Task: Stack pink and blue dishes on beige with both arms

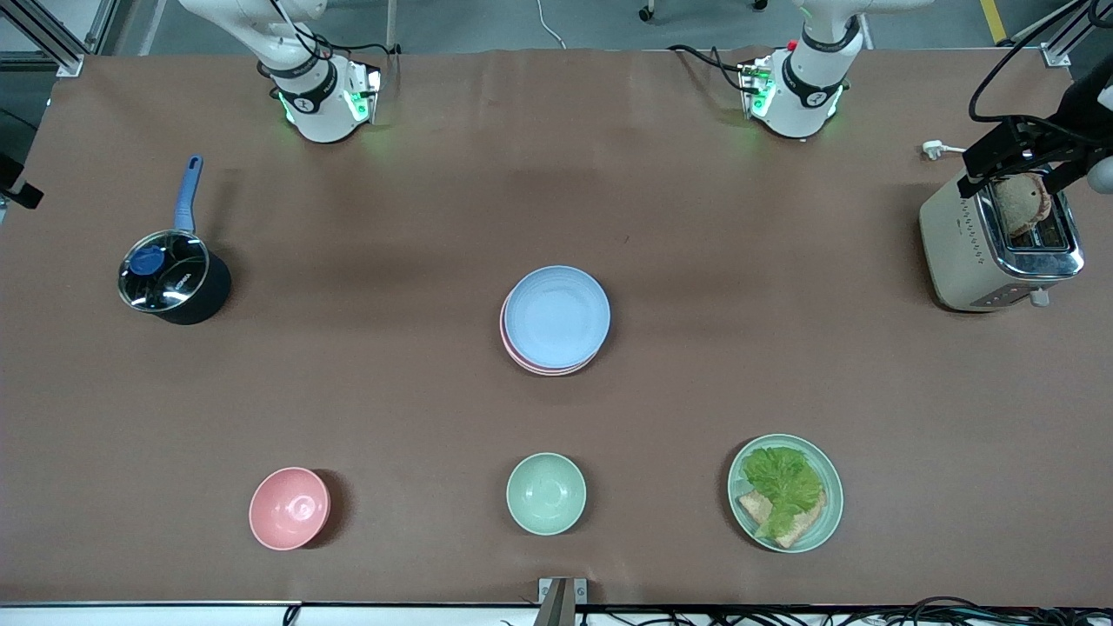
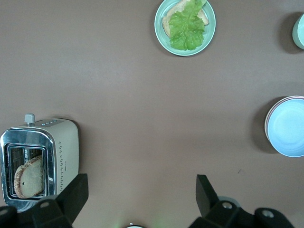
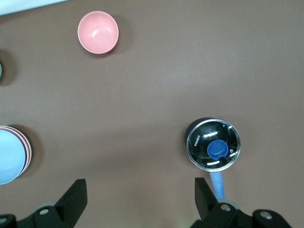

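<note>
The light blue plate [image 1: 556, 315] tops a stack at the table's middle. Only a thin rim of the pink plate [image 1: 513, 354] shows under it. The beige plate is hidden beneath them. My left gripper [image 2: 142, 190] hangs open and empty high over the table near the left arm's base; the blue plate [image 2: 287, 127] lies far off in its view. My right gripper [image 3: 141, 192] is likewise open and empty high near the right arm's base, with the blue plate [image 3: 8, 156] at the edge of its view. The left gripper shows in the front view.
A lidded black saucepan [image 1: 172, 278] stands toward the right arm's end and a toaster [image 1: 1000, 243] holding bread toward the left arm's end. Nearer the front camera are a pink bowl [image 1: 289, 508], a mint bowl [image 1: 546, 493] and a mint plate [image 1: 830, 487] carrying lettuce and bread.
</note>
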